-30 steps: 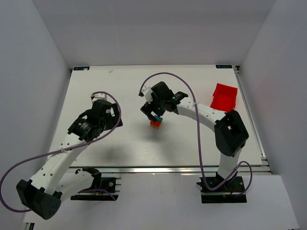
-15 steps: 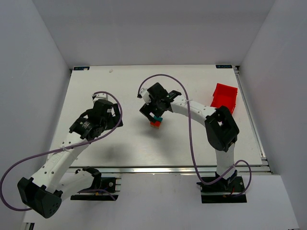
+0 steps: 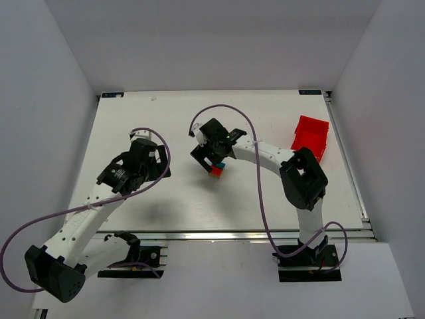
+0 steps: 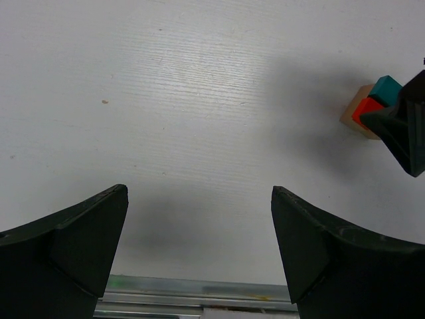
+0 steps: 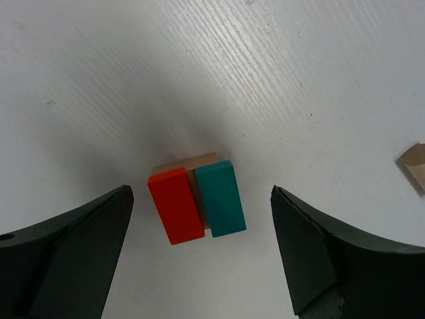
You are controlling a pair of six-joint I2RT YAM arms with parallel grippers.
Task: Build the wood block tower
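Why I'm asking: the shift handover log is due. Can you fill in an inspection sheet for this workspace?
Surface: white table, a few small specks.
Job's things: wood block tower mid-table; red block and teal block side by side on a tan block.
Clutter: red bin at the far right; tan piece cut off by the right wrist view's edge, unclear what.
Grippers: left gripper open, empty, over bare table; right gripper open above the tower, not touching.
Cables: left purple cable and right purple cable, neither on the blocks.
Surroundings: white walls; metal rail along the near edge.
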